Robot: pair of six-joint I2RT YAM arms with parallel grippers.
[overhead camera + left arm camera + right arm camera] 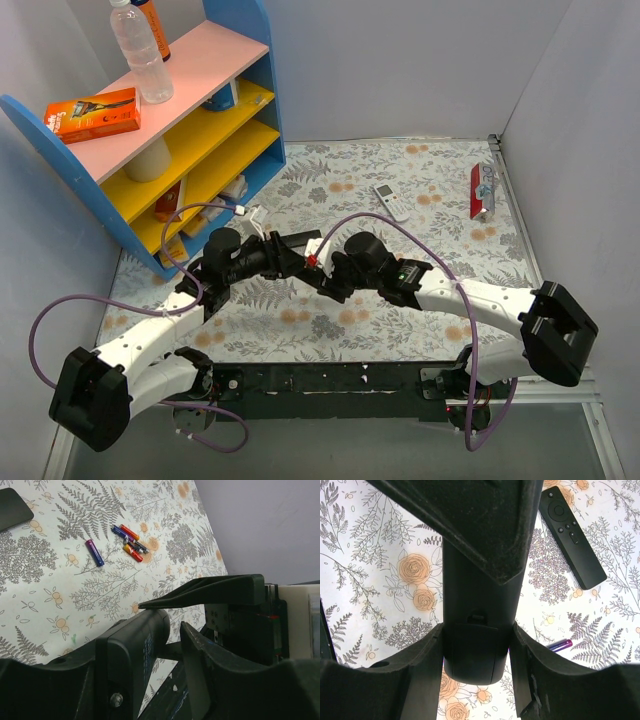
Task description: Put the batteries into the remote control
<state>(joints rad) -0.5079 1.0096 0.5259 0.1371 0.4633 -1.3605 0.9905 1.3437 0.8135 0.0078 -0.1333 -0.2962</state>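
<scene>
Between right jaws, remote control [472, 600] clamped; left jaws grip other end

Both arms bend inward, left tool [300, 252] meeting clamped right tool [328, 272].

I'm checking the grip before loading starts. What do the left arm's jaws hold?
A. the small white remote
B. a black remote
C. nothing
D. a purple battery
B: in the left wrist view a black remote sits clamped in the left gripper, while the batteries lie loose beyond it.
</scene>
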